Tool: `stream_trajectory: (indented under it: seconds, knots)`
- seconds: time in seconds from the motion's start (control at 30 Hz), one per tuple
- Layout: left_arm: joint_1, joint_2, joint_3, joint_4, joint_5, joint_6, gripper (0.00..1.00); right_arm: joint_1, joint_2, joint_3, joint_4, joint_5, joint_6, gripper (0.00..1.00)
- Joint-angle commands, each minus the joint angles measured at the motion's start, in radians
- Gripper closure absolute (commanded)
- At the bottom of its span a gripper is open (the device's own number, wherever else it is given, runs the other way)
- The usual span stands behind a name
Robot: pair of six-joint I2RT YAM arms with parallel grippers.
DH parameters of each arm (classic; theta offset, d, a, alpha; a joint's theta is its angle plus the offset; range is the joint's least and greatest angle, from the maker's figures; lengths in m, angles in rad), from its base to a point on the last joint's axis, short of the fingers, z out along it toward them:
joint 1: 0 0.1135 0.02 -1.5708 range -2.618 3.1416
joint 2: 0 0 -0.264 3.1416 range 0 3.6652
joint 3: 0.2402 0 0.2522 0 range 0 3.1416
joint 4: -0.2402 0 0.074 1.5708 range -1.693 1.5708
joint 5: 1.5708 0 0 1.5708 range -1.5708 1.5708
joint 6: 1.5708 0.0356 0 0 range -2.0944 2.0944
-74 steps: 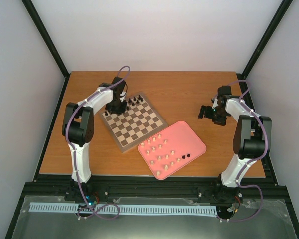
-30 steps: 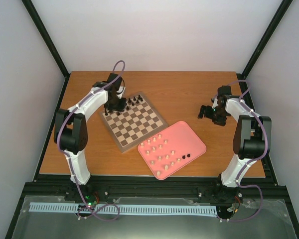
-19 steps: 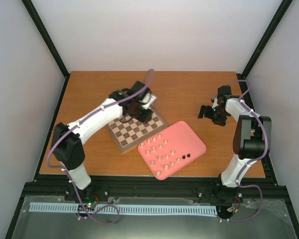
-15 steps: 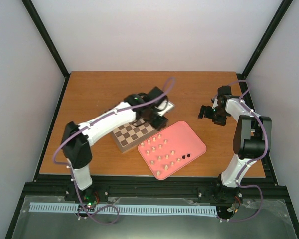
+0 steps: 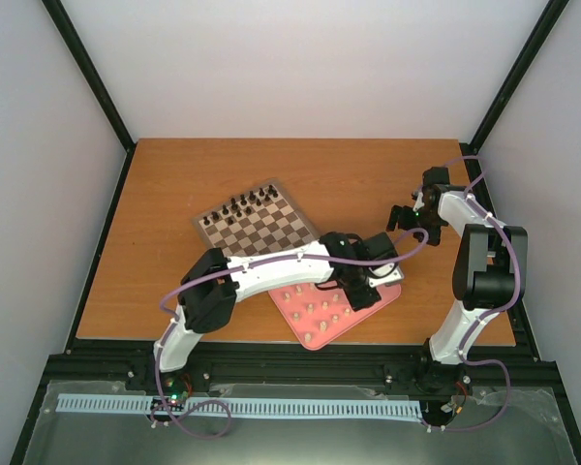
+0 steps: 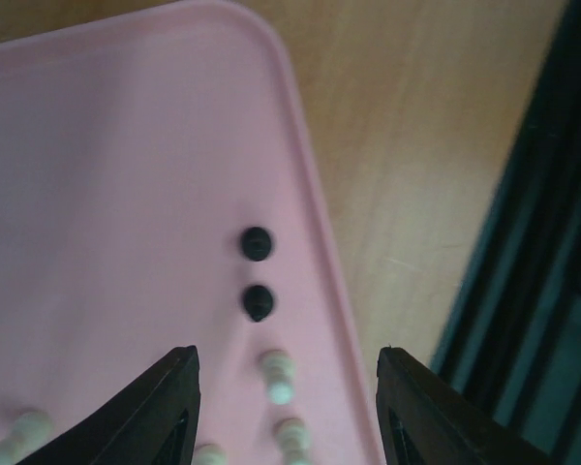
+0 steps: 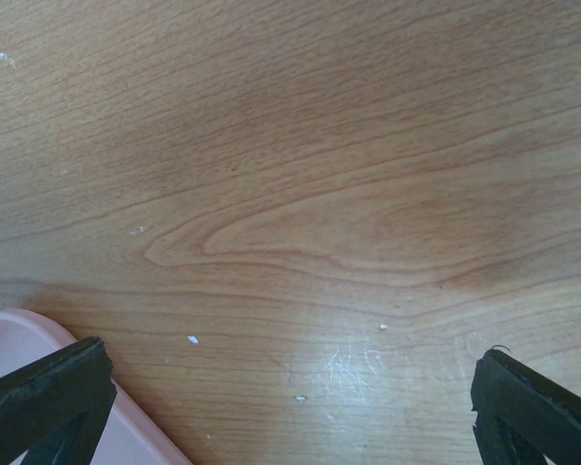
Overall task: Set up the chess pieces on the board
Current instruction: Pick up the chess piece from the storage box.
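The chessboard [image 5: 261, 225] lies at the table's middle left, with several dark chess pieces [image 5: 244, 203] along its far edge. The pink tray [image 5: 315, 334] holds several cream pieces [image 5: 311, 310]. My left gripper [image 5: 362, 294] hangs open and empty over the tray's right end. In the left wrist view my left gripper [image 6: 286, 417] sits above two dark pieces [image 6: 258, 301] and a cream piece [image 6: 279, 376] near the tray's rim [image 6: 310, 213]. My right gripper [image 5: 405, 216] is open and empty over bare table at the far right; it also shows in the right wrist view [image 7: 286, 407].
The left arm [image 5: 271, 269] stretches across the board's near corner and the tray. A black frame rail [image 6: 523, 291] runs just beyond the tray's edge. The tray's corner [image 7: 29, 339] shows in the right wrist view on the wooden table [image 7: 320, 194].
My left arm has swung from the board's far left corner across to the right end of the pink tray. The right arm has not moved.
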Motion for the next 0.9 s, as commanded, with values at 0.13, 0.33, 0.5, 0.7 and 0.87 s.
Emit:
stream_trajectory:
  seconds: [0.13, 0.33, 0.5, 0.7, 0.87]
  knots:
    - [-0.026, 0.039, 0.006, 0.066, 0.026, 0.027, 0.47, 0.007, -0.03, 0.016, 0.008, 0.012, 0.019, 0.0]
    - [-0.027, 0.115, 0.038, 0.084, 0.022, 0.03, 0.53, 0.008, -0.042, 0.009, 0.008, 0.016, 0.017, 0.0]
    - [-0.028, 0.158, 0.065, 0.083, 0.029, 0.029, 0.56, 0.007, -0.041, 0.009, 0.005, 0.015, 0.013, 0.0]
    - [-0.028, 0.18, 0.088, 0.085, 0.01, 0.029, 0.56, 0.007, -0.033, 0.014, 0.007, 0.012, 0.009, 0.0]
    - [-0.028, 0.213, 0.13, 0.067, 0.001, 0.026, 0.62, 0.007, -0.029, 0.013, 0.008, 0.009, 0.009, 0.0]
